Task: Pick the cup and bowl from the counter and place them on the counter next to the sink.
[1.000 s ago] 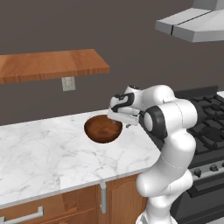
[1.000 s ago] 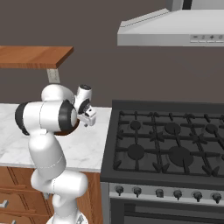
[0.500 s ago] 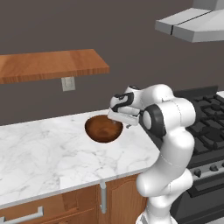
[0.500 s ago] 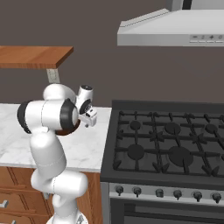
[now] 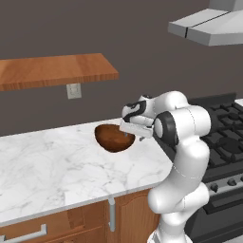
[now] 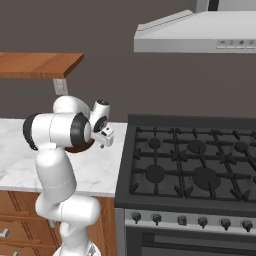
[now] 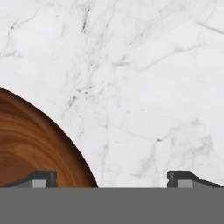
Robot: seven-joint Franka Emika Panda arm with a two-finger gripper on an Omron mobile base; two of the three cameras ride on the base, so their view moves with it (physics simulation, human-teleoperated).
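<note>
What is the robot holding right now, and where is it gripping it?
Nothing seems gripped yet. The gripper stands wide open astride the rim of the brown bowl, one finger inside, one outside, with neither closed on the wood.

No readable text, label, brand, number or sign was found in any view. The range hood (image 6: 200, 32) carried small marks at its right end, and the stove (image 6: 190, 165) had a row of knobs along its near edge, but these were too small and blurred to be read.
</note>
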